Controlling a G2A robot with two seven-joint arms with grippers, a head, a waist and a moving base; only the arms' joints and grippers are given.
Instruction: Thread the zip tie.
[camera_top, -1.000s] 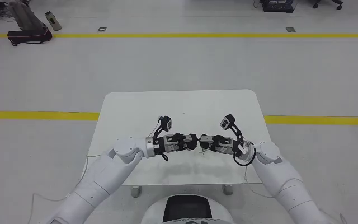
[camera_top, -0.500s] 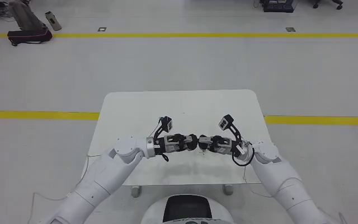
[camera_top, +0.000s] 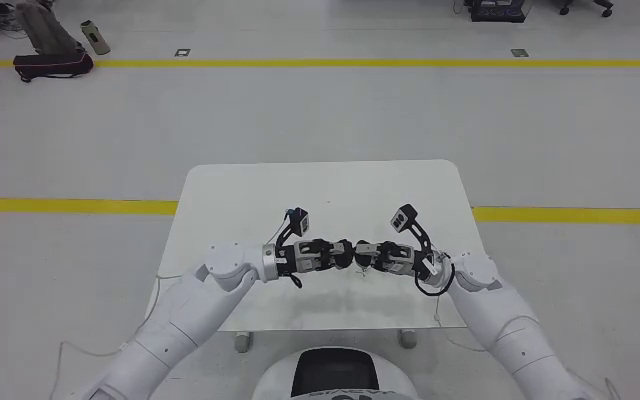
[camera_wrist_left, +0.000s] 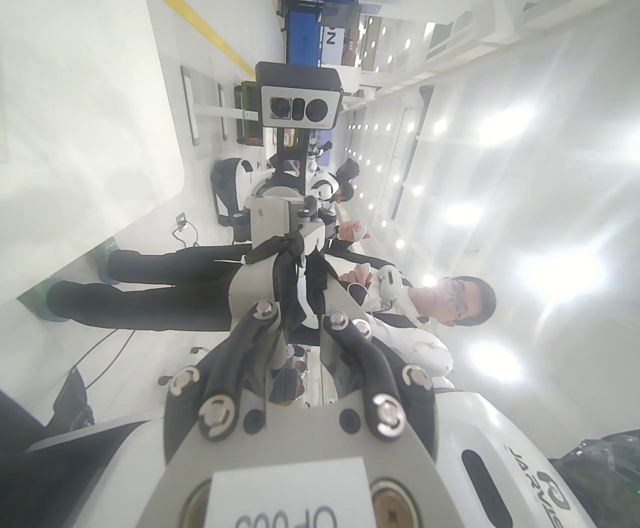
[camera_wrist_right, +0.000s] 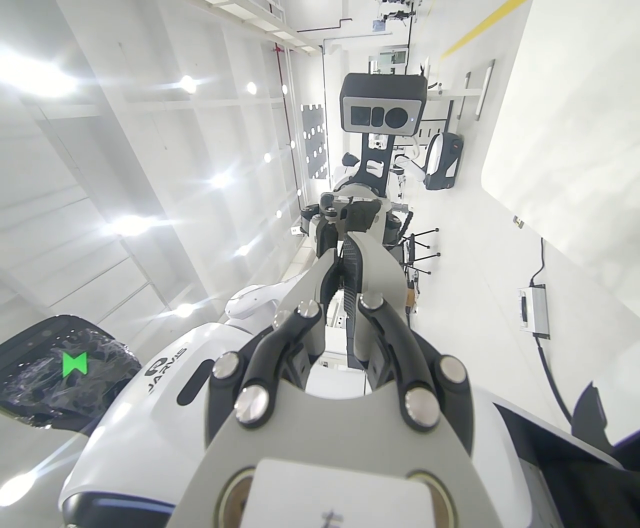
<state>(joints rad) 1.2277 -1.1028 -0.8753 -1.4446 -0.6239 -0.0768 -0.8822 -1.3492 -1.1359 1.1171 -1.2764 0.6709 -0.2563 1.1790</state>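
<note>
My two grippers meet tip to tip above the front middle of the white table (camera_top: 320, 190). The left gripper (camera_top: 346, 253) comes in from the left and the right gripper (camera_top: 362, 252) from the right. In the left wrist view my left gripper (camera_wrist_left: 297, 270) has its black pads pressed close together, right against the other gripper's white fingers (camera_wrist_left: 270, 220). In the right wrist view my right gripper (camera_wrist_right: 345, 270) is likewise closed, with a ribbed black pad showing. The zip tie (camera_top: 363, 268) is a thin strand hanging just below the meeting point; its ends are hidden between the fingers.
The table's front edge (camera_top: 330, 328) lies just below the arms. Yellow lines (camera_top: 560, 213) cross the floor around the table. A dark bag (camera_top: 50, 55) lies on the floor far back at the left.
The two grippers have drawn slightly closer together; the right one edged left. My left gripper's fingers have also closed a little.
</note>
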